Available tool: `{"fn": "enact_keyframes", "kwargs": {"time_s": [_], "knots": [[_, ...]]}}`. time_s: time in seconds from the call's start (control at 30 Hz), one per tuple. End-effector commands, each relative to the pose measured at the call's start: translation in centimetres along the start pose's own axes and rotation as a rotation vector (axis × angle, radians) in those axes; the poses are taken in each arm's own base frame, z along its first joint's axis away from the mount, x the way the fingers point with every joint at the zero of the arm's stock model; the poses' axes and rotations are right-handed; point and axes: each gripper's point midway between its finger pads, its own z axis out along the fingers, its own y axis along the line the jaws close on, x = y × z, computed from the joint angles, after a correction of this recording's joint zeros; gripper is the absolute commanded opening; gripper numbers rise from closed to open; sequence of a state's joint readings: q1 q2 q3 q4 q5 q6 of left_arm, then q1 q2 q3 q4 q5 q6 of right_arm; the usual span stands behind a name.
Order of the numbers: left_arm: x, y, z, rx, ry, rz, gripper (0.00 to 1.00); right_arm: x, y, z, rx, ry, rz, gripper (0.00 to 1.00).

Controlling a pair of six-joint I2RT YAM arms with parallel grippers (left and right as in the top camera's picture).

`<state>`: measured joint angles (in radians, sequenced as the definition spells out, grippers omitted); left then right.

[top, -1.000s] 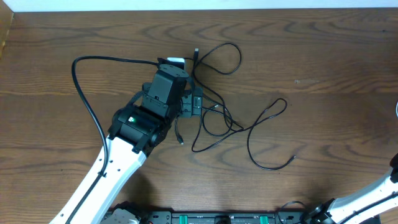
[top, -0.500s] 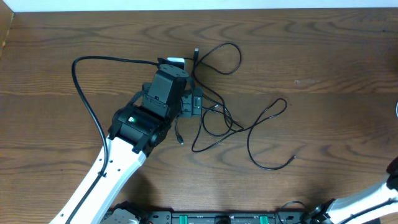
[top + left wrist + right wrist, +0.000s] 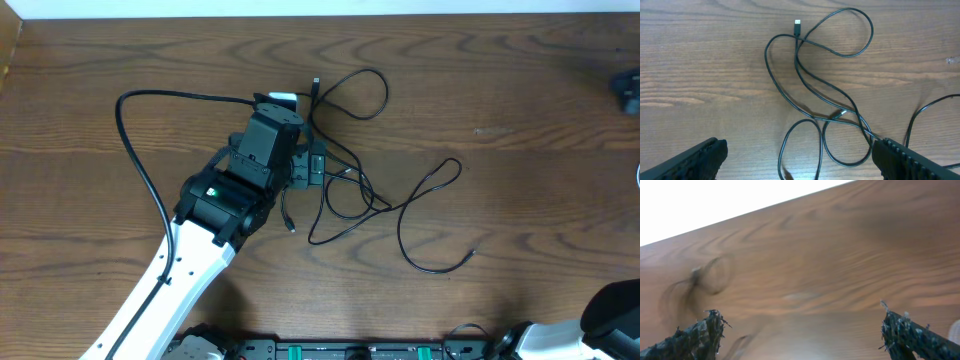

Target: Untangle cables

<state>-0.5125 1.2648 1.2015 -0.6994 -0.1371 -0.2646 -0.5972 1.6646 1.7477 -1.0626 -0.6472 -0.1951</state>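
Observation:
Thin black cables [image 3: 380, 200] lie looped over one another in the middle of the table, and one small plug end [image 3: 316, 81] points to the far side. A sliver of white cord [image 3: 637, 178] shows at the right edge. My left gripper [image 3: 312, 166] hovers over the left part of the tangle. In the left wrist view it [image 3: 800, 160] is open, with two cable loops [image 3: 805, 140] on the wood between its fingers, untouched. My right gripper [image 3: 805, 335] is open over bare, blurred wood and holds nothing.
The left arm's thick black cable [image 3: 135, 150] arcs over the table's left half. The right arm's base link [image 3: 610, 310] fills the lower right corner. A dark blurred part [image 3: 628, 92] sits at the upper right edge. The table's far edge [image 3: 320, 14] meets white.
The right arm has shifted at the right edge, and a dark part now shows at the upper right. The left arm and the cables have not moved.

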Motion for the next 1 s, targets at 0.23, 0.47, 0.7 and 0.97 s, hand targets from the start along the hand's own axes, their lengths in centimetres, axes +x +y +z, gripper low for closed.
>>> {"fn": "enact_keyframes", "kwargs": {"time_s": [0.23,0.47,0.7,0.97], "knots": [[-0.4,0.0,-0.1,-0.006,-0.009,0.005,0.97,4.5,10.3,2.9,-0.214,0.232,0.064,0.99],[-0.4,0.0,-0.1,-0.006,-0.009,0.006,0.97,7.1,16.1,4.5,-0.28,0.339,-0.053,0.99],[-0.4,0.0,-0.1,-0.006,-0.009,0.005,0.97,9.8,20.1,6.2,-0.238,0.412,-0.22,0.99],[-0.4,0.0,-0.1,-0.006,-0.009,0.005,0.97,12.1,24.3,7.9,-0.265,0.448,-0.36,0.99]]}}
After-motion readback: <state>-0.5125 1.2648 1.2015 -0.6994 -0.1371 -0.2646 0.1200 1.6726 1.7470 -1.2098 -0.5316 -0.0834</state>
